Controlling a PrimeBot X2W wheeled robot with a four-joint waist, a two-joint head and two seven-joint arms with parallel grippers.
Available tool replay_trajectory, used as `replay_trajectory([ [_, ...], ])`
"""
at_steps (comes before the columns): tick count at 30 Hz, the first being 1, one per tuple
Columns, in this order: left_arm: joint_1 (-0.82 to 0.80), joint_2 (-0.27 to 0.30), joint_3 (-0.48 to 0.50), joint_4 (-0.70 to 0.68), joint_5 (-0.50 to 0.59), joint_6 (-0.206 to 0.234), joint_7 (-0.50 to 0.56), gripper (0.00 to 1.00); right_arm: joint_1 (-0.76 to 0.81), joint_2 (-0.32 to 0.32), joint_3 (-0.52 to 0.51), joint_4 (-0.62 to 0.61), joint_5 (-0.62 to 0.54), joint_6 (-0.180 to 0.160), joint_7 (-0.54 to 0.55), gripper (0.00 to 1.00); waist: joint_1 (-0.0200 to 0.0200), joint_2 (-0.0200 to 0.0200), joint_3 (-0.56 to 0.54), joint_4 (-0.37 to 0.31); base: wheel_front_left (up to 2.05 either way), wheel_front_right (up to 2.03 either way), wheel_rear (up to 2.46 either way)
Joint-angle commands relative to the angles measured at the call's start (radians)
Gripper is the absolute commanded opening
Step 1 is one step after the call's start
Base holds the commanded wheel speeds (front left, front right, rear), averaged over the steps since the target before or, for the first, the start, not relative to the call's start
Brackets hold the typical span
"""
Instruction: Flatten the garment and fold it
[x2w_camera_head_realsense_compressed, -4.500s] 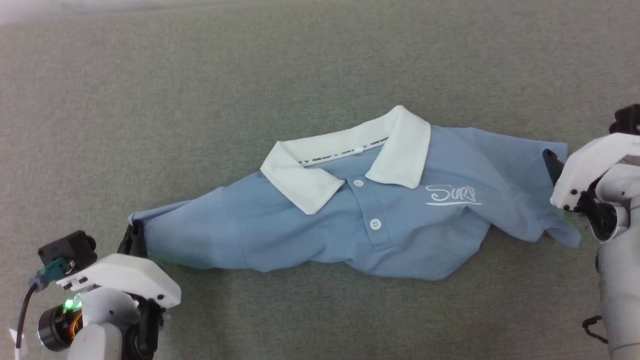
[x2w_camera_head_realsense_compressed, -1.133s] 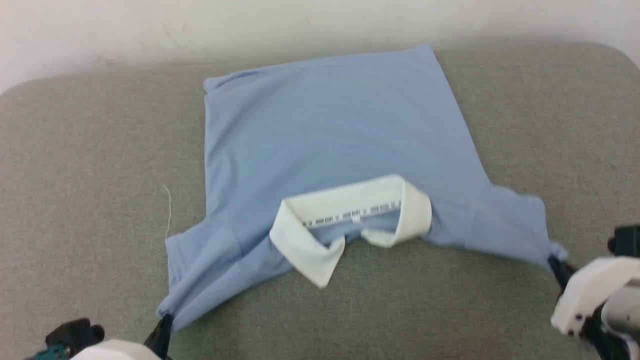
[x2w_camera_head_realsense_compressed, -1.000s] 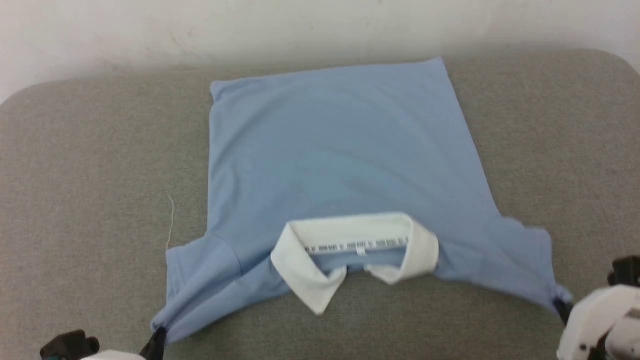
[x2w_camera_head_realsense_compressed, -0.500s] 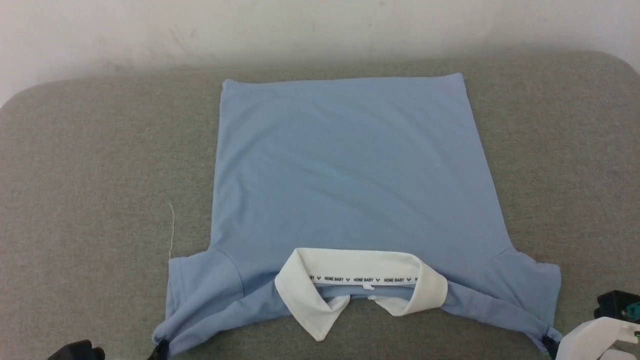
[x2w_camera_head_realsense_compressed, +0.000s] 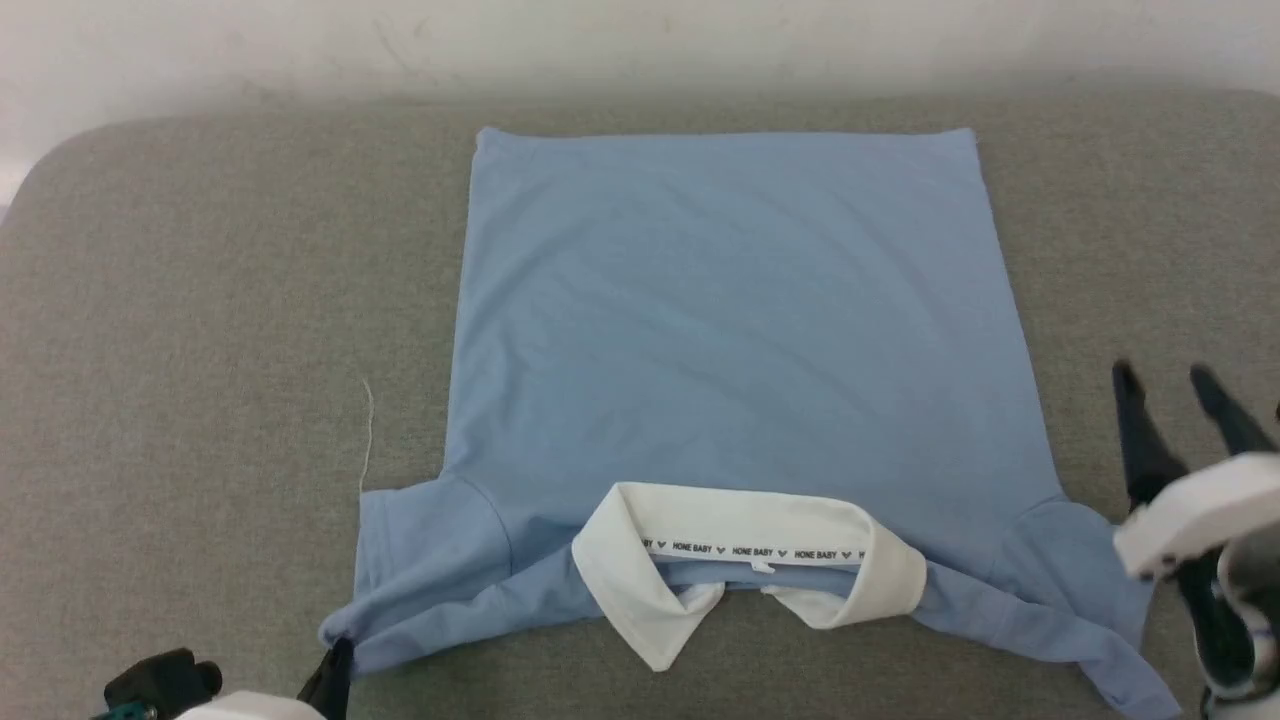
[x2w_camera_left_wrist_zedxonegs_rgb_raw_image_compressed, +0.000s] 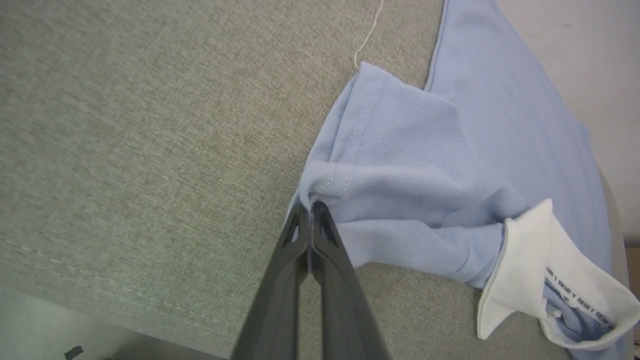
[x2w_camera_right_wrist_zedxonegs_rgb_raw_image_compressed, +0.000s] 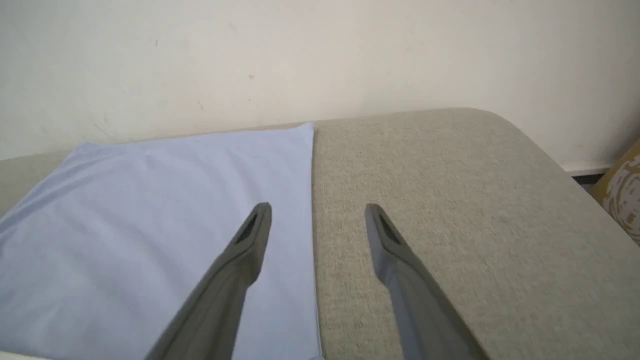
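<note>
Soft, even, bright light; faint shadows; slight blur on right tool.

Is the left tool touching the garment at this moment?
Touching. The left wrist view shows the left tool shut on a bunched sleeve corner of the garment, with no gap.

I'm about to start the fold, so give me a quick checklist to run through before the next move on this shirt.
1. Shirt body flat on cushion: ok, faint creases only.
2. Left sleeve spread out: not ok, bunched in the shut left gripper.
3. Right sleeve spread out: not ok, near edge twisted.
4. Right gripper free: ok, open, holding nothing.
5. Collar pressed flat: not ok, stands open.
</note>
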Motion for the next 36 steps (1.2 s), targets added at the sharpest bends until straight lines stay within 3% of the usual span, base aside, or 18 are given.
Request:
replay_trajectory([
  [1, -0.016, -0.001, -0.002, -0.006, 0.003, -0.011, -0.004, 0.00, -0.028, -0.006, 0.003, 0.009, -0.001, -0.001, -0.015, 1.00, -0.0001, 0.0000, 0.022, 0.016, 0.00, 0.00, 0.00],
  [6, -0.049, 0.000, -0.019, -0.024, 0.007, -0.017, -0.002, 0.00, -0.234, -0.065, 0.022, 0.161, 0.016, -0.001, -0.086, 1.00, -0.0001, 0.0000, 0.080, 0.056, 0.00, 0.00, 0.00],
  [14, -0.113, -0.010, -0.054, -0.060, 0.010, -0.036, -0.014, 0.00, -0.591, -0.160, 0.033, 0.445, 0.010, -0.001, -0.040, 1.00, -0.0001, 0.0000, 0.204, 0.143, 0.00, 0.00, 0.00],
  [25, -0.169, -0.034, -0.091, -0.068, 0.002, -0.059, -0.053, 0.00, -0.938, -0.226, 0.000, 0.664, -0.101, -0.001, 0.213, 1.00, -0.0001, 0.0000, 0.391, 0.222, 0.00, 0.00, 0.00],
  [36, -0.215, -0.050, -0.124, -0.023, -0.011, -0.084, -0.090, 0.00, -1.077, -0.236, -0.132, 0.658, -0.282, -0.001, 0.486, 1.00, -0.0001, 0.0000, 0.502, 0.250, 0.00, 0.00, 0.00],
])
